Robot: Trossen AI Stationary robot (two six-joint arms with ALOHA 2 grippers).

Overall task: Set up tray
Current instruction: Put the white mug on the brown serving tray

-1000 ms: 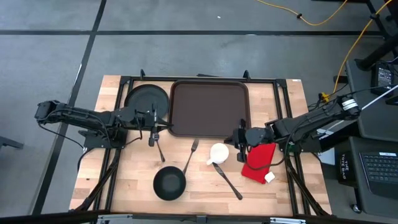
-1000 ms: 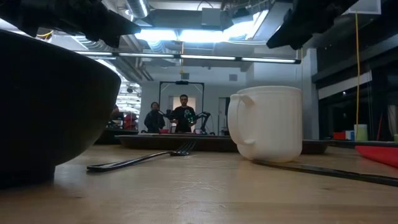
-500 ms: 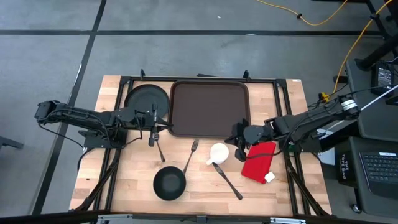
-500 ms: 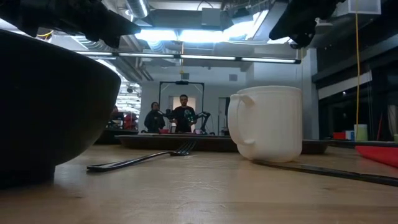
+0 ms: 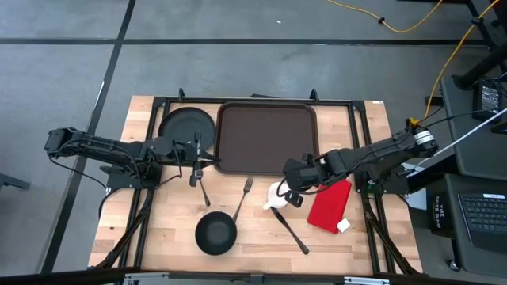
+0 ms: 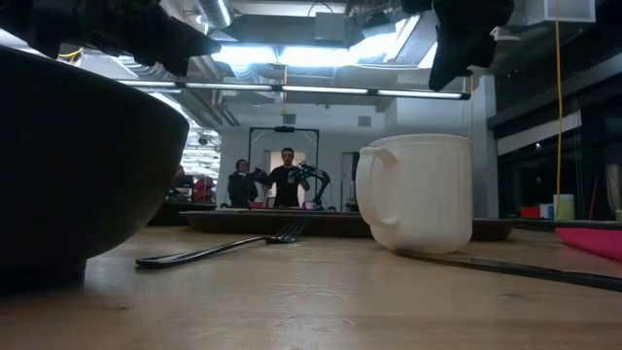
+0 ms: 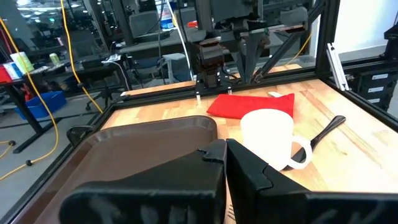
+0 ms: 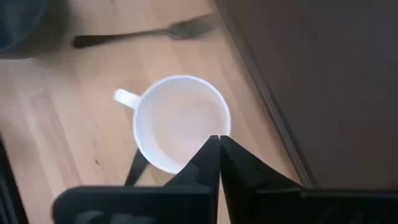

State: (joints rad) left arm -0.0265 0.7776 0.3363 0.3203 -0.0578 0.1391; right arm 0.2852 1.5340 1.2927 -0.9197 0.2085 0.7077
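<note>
Right tool [image 5: 290, 192] (fingers together) poised directly over white mug [image 5: 276, 195].

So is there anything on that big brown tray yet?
No, the tray is bare; the white mug stands on the wooden table in front of it.

1. A smooth, semi-matt brown plastic tray [image 5: 268, 137] is lying beside the right gripper [image 5: 294, 195].
2. A glossy white ceramic-looking mug [image 8: 181, 122] is sitting directly beneath it.
3. Pale, lightly grained wood is forming the table [image 5: 253, 237].
4. A red cloth [image 5: 329, 206] is lying near that gripper, looking soft and matt.
</note>
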